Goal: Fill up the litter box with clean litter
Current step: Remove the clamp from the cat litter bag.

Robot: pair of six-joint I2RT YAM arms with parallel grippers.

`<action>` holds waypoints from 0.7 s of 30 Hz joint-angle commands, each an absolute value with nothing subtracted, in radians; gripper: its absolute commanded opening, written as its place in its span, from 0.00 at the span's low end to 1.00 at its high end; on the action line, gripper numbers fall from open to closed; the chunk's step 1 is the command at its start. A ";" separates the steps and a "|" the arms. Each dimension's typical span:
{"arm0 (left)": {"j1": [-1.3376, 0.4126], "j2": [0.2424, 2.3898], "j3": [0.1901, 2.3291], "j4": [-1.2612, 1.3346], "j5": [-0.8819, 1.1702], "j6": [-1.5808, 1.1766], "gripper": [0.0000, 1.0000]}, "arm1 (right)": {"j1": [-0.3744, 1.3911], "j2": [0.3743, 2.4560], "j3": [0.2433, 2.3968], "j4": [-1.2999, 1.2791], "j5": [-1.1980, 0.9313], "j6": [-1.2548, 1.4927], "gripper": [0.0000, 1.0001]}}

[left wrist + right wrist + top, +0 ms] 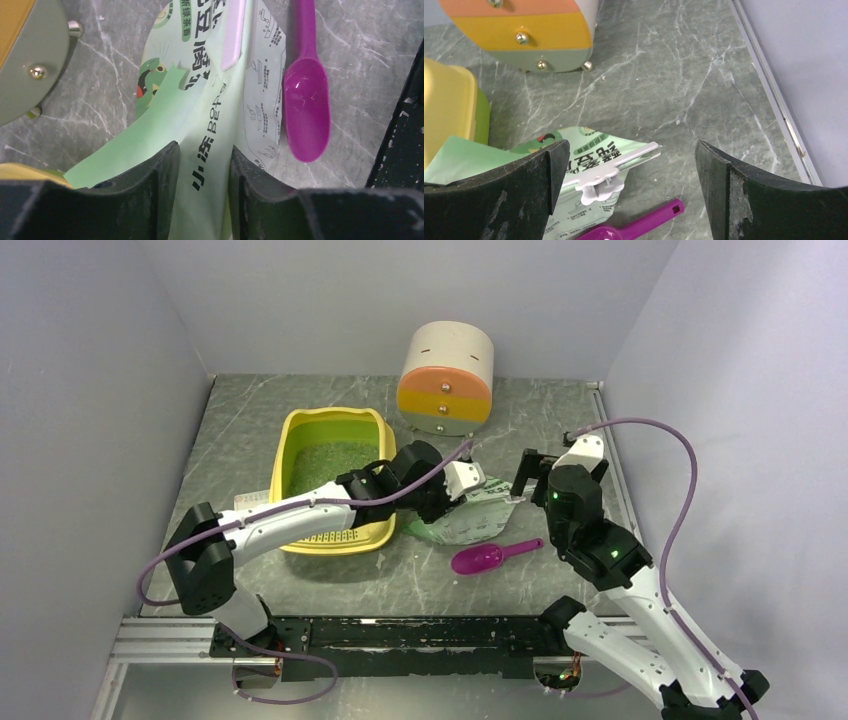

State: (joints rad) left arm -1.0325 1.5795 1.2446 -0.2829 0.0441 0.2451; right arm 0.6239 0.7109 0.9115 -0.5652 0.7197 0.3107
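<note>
**Overhead view.** The litter box (283, 445) is seen on the left half of the marbled table (250, 585), its long axis running away from the arm bases. The clean litter (325, 465) is spread inside it as a greenish-grey layer, a detail given by no other view. The left arm is stretched over the near end of the box, and the left gripper (468, 492) is placed at the bag (485, 515), which lies just right of the box. The magenta scoop (495, 556) is laid on the near side of the bag, and the round drawer cabinet (447, 380) is set behind both. The right gripper (532, 468) is held just right of the bag.

**Left wrist view.** What the overhead view hides is shown here. The pale green printed bag (175, 115) is pinched between the two black fingers (150, 195) of the left gripper (204, 150), and both are pressed against the film. A pale clip (232, 35) is seen along the bag's far end. The scoop (306, 115) is seen hollow side up, just beside the bag's edge. Only a sliver of yellow rim is visible at the lower left.

**Right wrist view.** The jaws of the right gripper (631, 146) are spread wide, with nothing held between them. The bag (574, 205), its clip (611, 167) and the scoop handle (659, 215) are seen beneath. Of the litter box (449, 100) only the outer wall is shown, so its contents cannot be told from here.
</note>
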 commanded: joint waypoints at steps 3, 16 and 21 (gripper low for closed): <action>-1.007 1.633 1.271 -0.322 0.146 0.237 0.27 | 0.622 0.682 0.855 -0.456 0.579 0.135 1.00; -0.885 1.549 1.215 -0.273 0.372 0.325 0.05 | 0.621 0.645 0.818 -0.447 0.230 -0.421 0.94; -0.867 1.570 1.252 -0.331 0.422 0.378 0.05 | 0.622 0.649 0.877 -0.575 0.064 -0.544 0.92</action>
State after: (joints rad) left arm -0.8875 1.5959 1.2282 -0.2638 0.3275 0.3119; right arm 0.6235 0.6540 0.8223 -0.4751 0.2493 -0.3717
